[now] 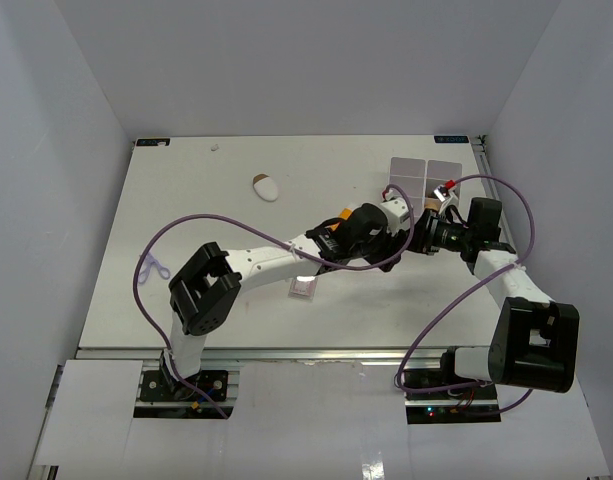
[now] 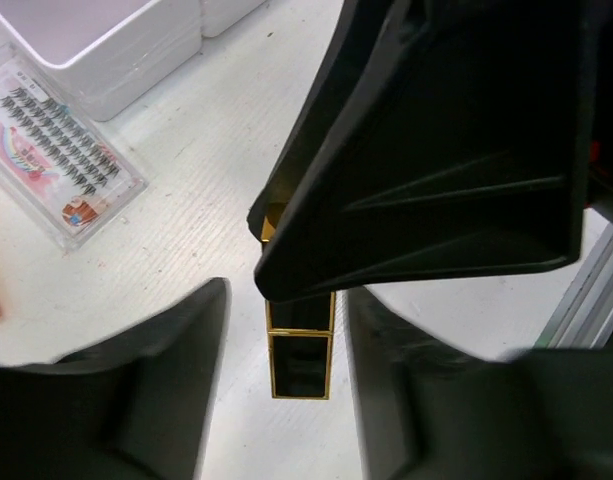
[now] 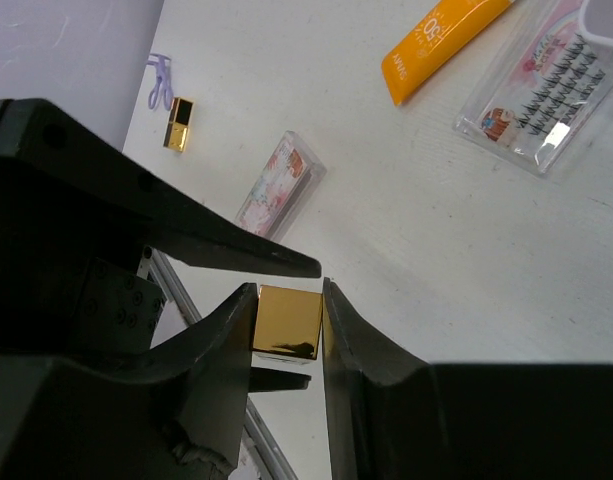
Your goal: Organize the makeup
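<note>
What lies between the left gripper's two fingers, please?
A gold-and-black tube, clear of the fingers of the left gripper and clamped by the right gripper; the left wrist view shows it.

Pinched in right claw (image 3: 288, 292), gold square-ended case (image 3: 286, 322); orange tube (image 3: 441, 45), clear lash palette (image 3: 536, 100) flat nearby.

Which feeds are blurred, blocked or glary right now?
Left wrist view: own fingers are soft dark blurs, and the black right gripper blocks the upper right. Right wrist view: the glossy gold square-ended case shows reflections but reads sharp. Top view: evenly lit and sharp.
</note>
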Motion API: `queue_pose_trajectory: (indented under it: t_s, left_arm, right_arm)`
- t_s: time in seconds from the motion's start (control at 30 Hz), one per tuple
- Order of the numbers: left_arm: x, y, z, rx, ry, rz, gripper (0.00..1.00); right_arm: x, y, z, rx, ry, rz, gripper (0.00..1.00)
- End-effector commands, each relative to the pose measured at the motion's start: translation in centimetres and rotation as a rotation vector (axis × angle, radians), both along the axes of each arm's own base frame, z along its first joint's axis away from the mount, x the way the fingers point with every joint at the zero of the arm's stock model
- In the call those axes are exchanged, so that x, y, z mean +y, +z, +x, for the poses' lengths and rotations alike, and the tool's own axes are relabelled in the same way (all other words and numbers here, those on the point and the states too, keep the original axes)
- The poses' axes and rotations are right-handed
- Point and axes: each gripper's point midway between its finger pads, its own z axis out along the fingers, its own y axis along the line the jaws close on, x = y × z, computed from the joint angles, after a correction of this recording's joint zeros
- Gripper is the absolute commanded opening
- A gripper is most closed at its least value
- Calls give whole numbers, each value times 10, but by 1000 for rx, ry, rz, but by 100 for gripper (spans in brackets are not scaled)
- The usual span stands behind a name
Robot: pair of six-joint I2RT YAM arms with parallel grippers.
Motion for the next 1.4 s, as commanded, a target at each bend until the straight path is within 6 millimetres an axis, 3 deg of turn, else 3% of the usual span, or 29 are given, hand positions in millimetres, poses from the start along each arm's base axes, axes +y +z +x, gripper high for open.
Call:
queue_pose_trajectory:
  t_s: [0.0, 0.07, 0.3, 0.43, 0.53, 0.7, 0.87, 1.03, 1.2, 1.37]
  left_arm:
    - [-1, 13, 4, -16, 27, -18, 89]
    - [0, 13, 3, -15, 27, -19, 96]
    - [5, 27, -4, -20, 7, -40, 98]
    - [26, 42, -15, -31, 7, -43, 98]
    - [50, 51, -26, -46, 15, -38, 98]
    - [120, 59, -43, -96, 101, 1, 98]
    - [194, 54, -50, -135, 224, 57, 98]
    - [240, 51, -58, -181, 316, 54, 98]
    - [253, 63, -62, -198, 346, 12, 98]
    - [255, 69, -65, -201, 347, -9, 98]
  right_arm:
    - [2, 12, -1, -56, 40, 20, 9]
    - [2, 13, -1, -63, 42, 20, 9]
    - [-4, 13, 2, -73, 25, 1, 8]
    - [-11, 15, 8, -92, -2, -38, 8]
    - [-16, 19, 16, -128, -28, -77, 8]
    - [-32, 38, 45, -230, -100, -181, 8]
    - [-57, 69, 91, -344, -223, -303, 8]
    - [-79, 86, 130, -399, -363, -338, 8]
    - [-92, 92, 158, -428, -449, -337, 8]
    - [-108, 112, 179, -477, -530, -327, 8]
